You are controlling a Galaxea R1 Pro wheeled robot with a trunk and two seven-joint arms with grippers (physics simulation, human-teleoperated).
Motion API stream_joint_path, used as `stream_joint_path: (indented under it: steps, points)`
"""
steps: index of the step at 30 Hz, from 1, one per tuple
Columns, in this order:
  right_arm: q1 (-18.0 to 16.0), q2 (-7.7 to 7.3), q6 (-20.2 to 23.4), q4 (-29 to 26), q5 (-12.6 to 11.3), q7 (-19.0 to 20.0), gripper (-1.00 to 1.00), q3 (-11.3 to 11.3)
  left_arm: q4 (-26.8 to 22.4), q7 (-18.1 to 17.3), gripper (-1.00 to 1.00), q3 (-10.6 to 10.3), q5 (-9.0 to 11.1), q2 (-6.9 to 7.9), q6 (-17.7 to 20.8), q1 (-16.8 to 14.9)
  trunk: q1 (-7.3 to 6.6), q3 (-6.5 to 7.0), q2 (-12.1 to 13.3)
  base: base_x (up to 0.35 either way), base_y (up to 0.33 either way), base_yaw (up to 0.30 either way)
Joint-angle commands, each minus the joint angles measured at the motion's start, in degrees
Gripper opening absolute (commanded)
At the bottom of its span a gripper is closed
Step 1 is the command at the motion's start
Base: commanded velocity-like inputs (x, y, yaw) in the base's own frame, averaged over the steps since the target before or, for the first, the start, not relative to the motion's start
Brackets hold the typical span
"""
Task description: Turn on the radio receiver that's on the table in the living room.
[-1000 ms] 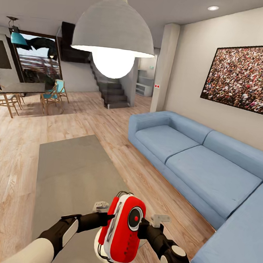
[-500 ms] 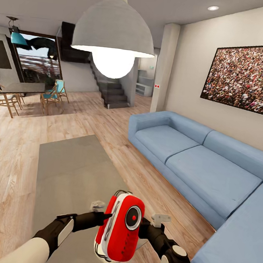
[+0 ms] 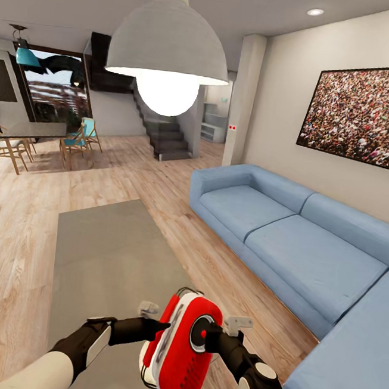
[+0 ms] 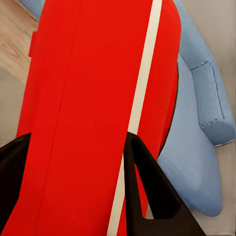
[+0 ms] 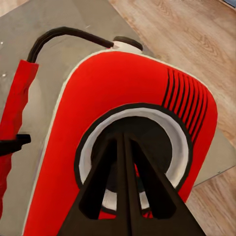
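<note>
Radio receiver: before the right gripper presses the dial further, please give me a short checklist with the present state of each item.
1. Left gripper shut on the radio receiver: ok.
2. Right gripper closed, fingertips at the dial: ok.
3. Radio above the table: ok.
4. Radio resting on the table: no, it is held up.
5. Dial light green, meaning on: not ok, a red dot shows.
6. Strap away from the fingers: not ok, a left gripper finger lies against it.

White dome pendant lamp (image 3: 169, 48) hangs lit near the ceiling, centre-left. Blue L-shaped sofa (image 3: 297, 241) along the right wall, crowd photo (image 3: 364, 116) above it. Staircase (image 3: 165, 134) behind. Dining table (image 3: 30, 130) with wooden chairs (image 3: 4, 149) far left. Light wood floor (image 3: 9, 247).
</note>
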Motion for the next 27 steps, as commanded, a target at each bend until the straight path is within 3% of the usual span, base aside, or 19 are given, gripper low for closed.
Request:
stream_joint_path:
  steps: [1,10,23,27]
  points:
    - [0.0,0.0,0.0,0.0,0.0,0.0,-1.0,0.0,-0.1,0.0,-1.0,-0.1,0.4,-0.06,0.0,0.0,0.0,0.01,0.0,0.0,0.0,0.0]
    - [0.0,0.01,0.0,0.0,0.0,0.0,-1.0,0.2,-0.1,-0.5,-1.0,-0.8,0.5,-0.02,0.1,0.0,0.0,0.01,0.0,0.0,0.0,0.0]
    - [0.0,0.02,0.0,0.1,0.0,0.0,-1.0,0.2,-1.1,-2.3,-1.0,-0.3,1.0,2.47,0.3,0.0,0.0,0.01,0.0,0.0,0.0,0.0]
    - [0.0,0.04,0.0,0.1,0.0,-0.1,-1.0,0.2,-1.4,-6.2,-1.0,-0.1,1.0,3.09,0.5,0.0,0.0,0.01,0.0,0.0,0.0,0.0]
